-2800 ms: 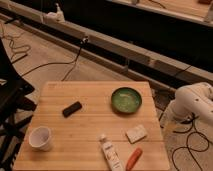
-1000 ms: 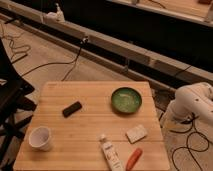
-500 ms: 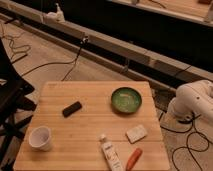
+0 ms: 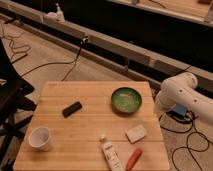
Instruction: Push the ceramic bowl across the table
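The ceramic bowl, green and glossy with a pale centre, sits upright on the wooden table near its far right corner. A white robot arm curves in from the right, just off the table's right edge and a short way right of the bowl. It does not touch the bowl. My gripper does not show in this view; only the arm's rounded white segments are visible.
On the table are a small black object, a white cup, a white tube, a pale block and an orange-red object. A black chair stands at left. Cables lie on the floor.
The white arm has moved left, closer to the table's right edge. The bowl and the other objects have not moved.
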`<state>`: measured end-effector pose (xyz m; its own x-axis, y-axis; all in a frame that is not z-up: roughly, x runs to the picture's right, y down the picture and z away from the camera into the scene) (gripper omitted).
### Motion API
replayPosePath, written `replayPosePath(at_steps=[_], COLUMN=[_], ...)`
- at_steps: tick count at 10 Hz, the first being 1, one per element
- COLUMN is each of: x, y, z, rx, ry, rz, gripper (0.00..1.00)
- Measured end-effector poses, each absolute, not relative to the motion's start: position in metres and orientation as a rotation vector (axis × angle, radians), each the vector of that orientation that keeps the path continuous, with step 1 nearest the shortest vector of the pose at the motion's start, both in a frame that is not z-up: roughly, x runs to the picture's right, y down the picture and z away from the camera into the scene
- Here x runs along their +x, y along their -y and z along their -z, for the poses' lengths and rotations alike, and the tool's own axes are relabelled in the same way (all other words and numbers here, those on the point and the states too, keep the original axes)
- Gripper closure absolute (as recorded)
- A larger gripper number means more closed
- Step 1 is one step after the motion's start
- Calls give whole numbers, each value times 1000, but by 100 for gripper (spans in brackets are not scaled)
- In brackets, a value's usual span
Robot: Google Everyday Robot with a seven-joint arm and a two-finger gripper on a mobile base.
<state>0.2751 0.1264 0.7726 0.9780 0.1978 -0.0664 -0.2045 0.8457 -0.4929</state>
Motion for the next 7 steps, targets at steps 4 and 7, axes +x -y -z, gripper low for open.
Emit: replayPosePath(at_steps=[4, 7], x=[227, 227], y=[-140, -141], z=[-797, -796], rx=[-580, -586], ry=[103, 105], rz=[-191, -192], gripper=[100, 100])
